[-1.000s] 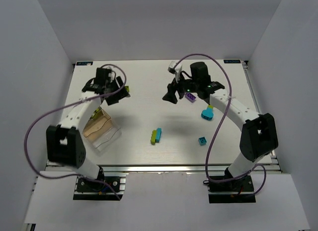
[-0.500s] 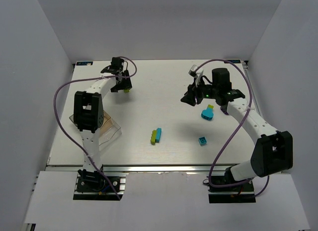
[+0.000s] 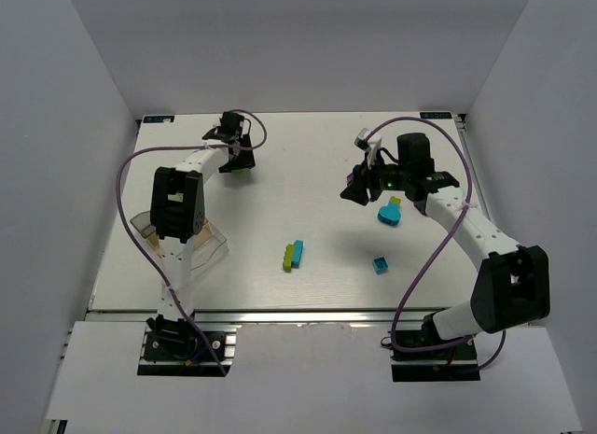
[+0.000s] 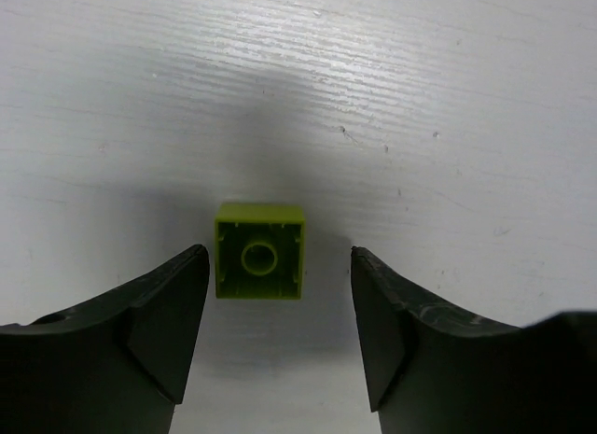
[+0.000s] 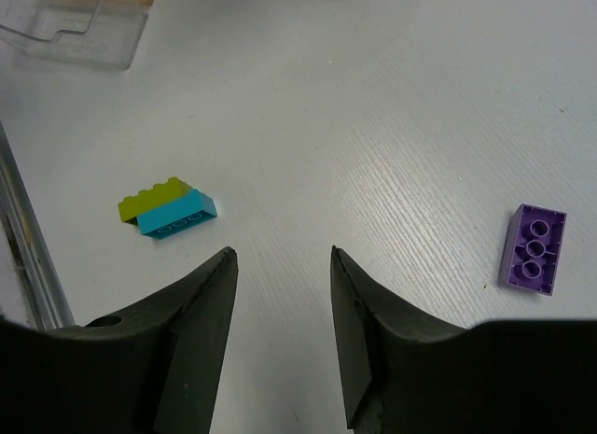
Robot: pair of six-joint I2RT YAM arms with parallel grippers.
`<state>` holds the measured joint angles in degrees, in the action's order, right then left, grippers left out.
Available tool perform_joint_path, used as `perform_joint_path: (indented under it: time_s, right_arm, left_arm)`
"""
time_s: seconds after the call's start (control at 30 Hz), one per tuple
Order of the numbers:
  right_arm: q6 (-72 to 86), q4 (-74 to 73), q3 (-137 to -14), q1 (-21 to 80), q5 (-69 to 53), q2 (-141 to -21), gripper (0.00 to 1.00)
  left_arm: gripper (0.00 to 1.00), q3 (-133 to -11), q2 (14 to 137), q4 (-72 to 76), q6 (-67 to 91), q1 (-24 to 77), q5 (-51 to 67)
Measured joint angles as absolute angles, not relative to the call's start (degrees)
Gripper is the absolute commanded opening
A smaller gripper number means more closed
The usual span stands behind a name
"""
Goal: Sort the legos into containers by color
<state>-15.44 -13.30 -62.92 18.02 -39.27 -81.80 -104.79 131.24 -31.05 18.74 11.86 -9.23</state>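
Nearest me on the surface (image 3: pixel 280 210), the clear container (image 3: pixel 207 247) sits at 8 o'clock with the left arm crossing over it. A lime-and-cyan brick pair (image 3: pixel 293 255) lies at 6 and a small cyan brick (image 3: pixel 380 264) at 5. Further out at 3, a rounded cyan piece (image 3: pixel 389 214) lies near my right gripper (image 5: pixel 283 257), jaws spread on nothing, with a purple brick (image 5: pixel 533 247) off to their 3 o'clock. Farthest, at 11, my left gripper (image 4: pixel 280 259) has its jaws released either side of a lime brick (image 4: pixel 259 250), not touching it.
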Motion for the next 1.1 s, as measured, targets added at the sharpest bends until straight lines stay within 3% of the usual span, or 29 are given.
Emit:
perform_joint_path:
  time_s: [0.13, 0.37, 0.57, 0.67, 0.7, 0.83, 1.1]
  right_arm:
    - [-15.4, -13.3, -62.8, 18.0, -39.3, -81.8, 0.50]
    - [-15.4, -13.3, -62.3, 18.0, -39.6, -81.8, 0.50]
    - [-15.4, -13.2, -62.0, 18.0, -39.6, -81.8, 0.48]
    - [-15.7, -13.2, -62.0, 18.0, -39.6, -81.8, 0.36]
    - [-15.9, -13.2, -62.0, 18.0, -39.6, -81.8, 0.27]
    - [-16.7, -13.1, -61.3, 18.0, -39.6, -81.8, 0.11]
    - [-16.5, -13.5, -58.2, 18.0, -39.6, -81.8, 0.21]
  left_arm:
    - [0.63, -106.2, 132.9, -30.3, 18.9, 12.3, -11.7]
    - [0.43, -106.3, 133.2, -29.8, 19.3, 12.5, -14.6]
    - [0.20, -104.0, 132.1, -27.5, 19.3, 12.6, -15.4]
    - [0.05, -99.7, 128.5, -27.0, 19.1, 12.7, -15.3]
    - [0.02, -98.1, 126.7, -27.1, 19.1, 12.7, -15.2]
    - [0.00, -89.1, 113.8, -27.9, 19.2, 12.8, -14.8]
    - [0.00, -71.6, 80.3, -30.1, 22.1, 4.7, -12.9]
